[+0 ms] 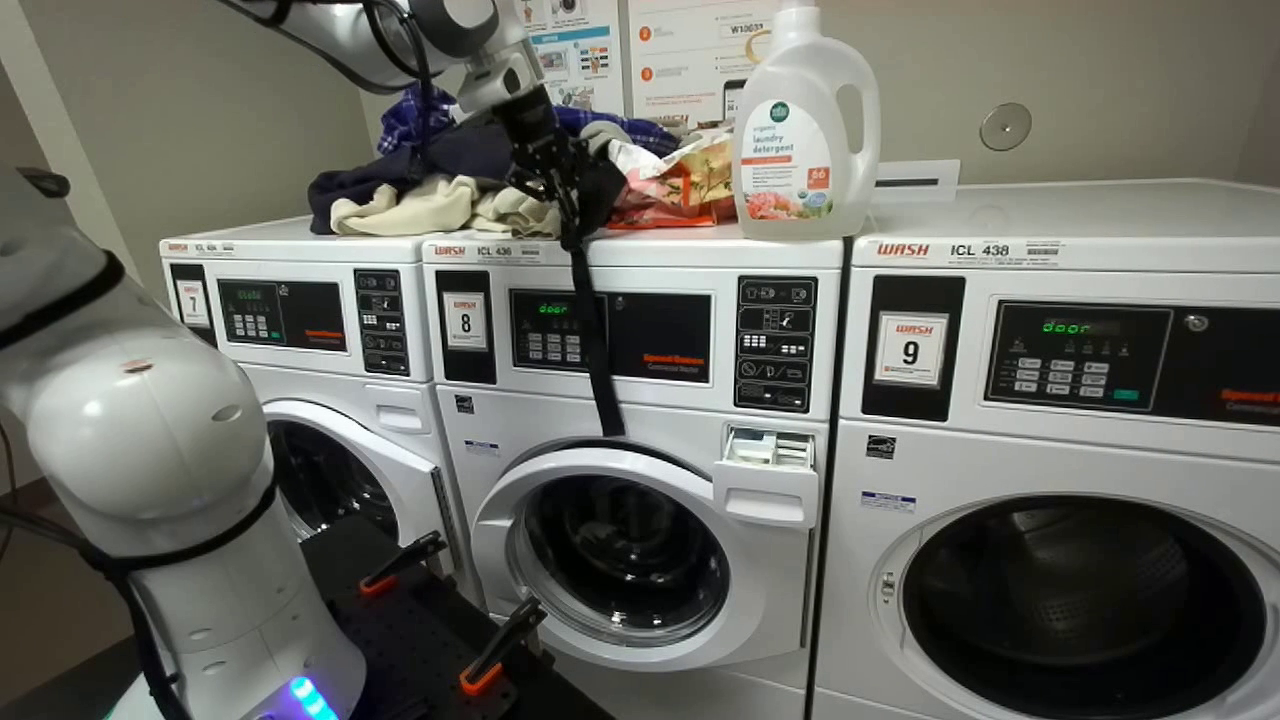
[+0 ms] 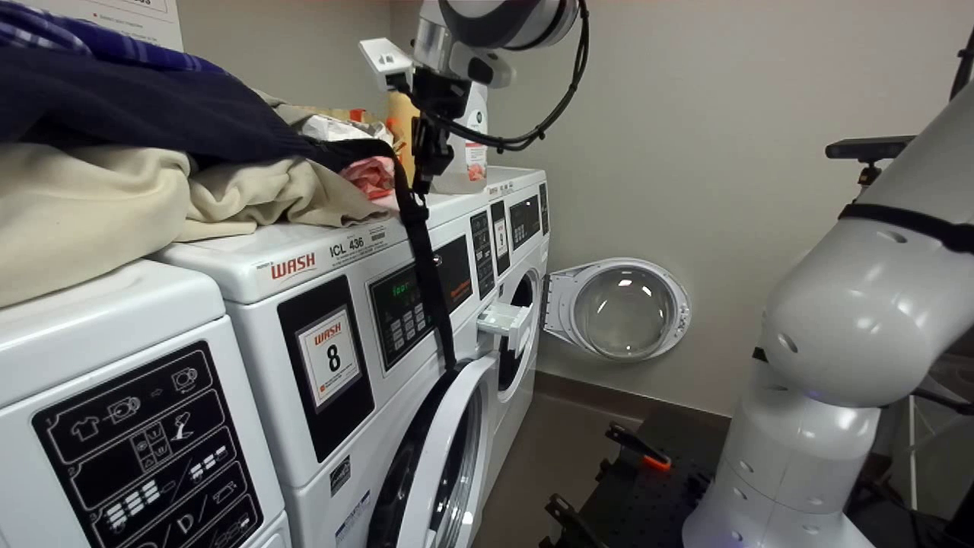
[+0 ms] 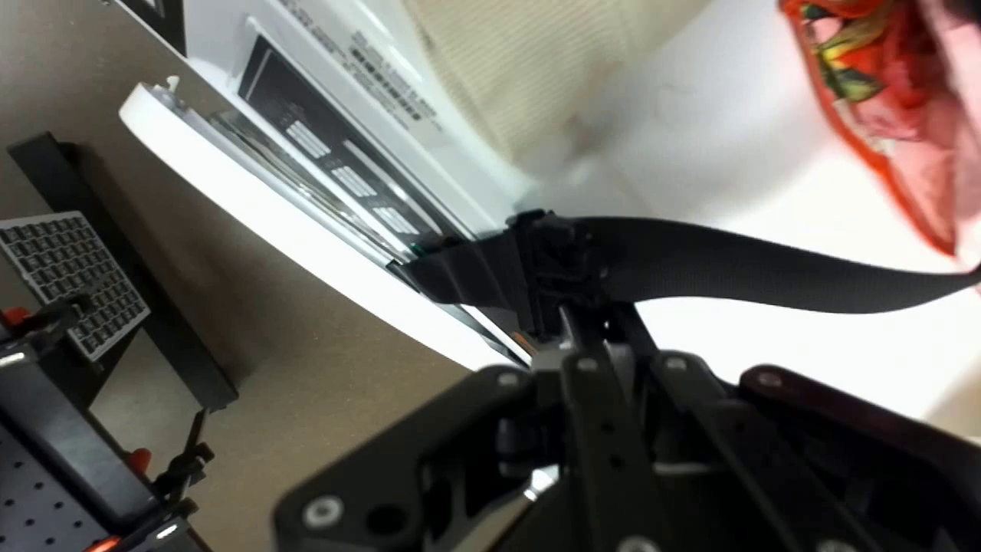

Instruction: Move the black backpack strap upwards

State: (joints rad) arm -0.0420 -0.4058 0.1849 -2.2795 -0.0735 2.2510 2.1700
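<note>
The black backpack strap hangs down the front of washer 8, across its control panel. Its lower end reaches the top of the round door. In an exterior view the strap comes over the washer's top front edge from the heap. My gripper is at that edge; it also shows in an exterior view. In the wrist view the gripper's fingers are close together on the strap's buckle. From there the strap runs in a loose curve to the right. The bag itself cannot be made out clearly.
A heap of clothes lies on the washers at the left. A colourful plastic bag and a detergent bottle stand right of the gripper. Washer 8's door is ajar and its drawer is pulled out.
</note>
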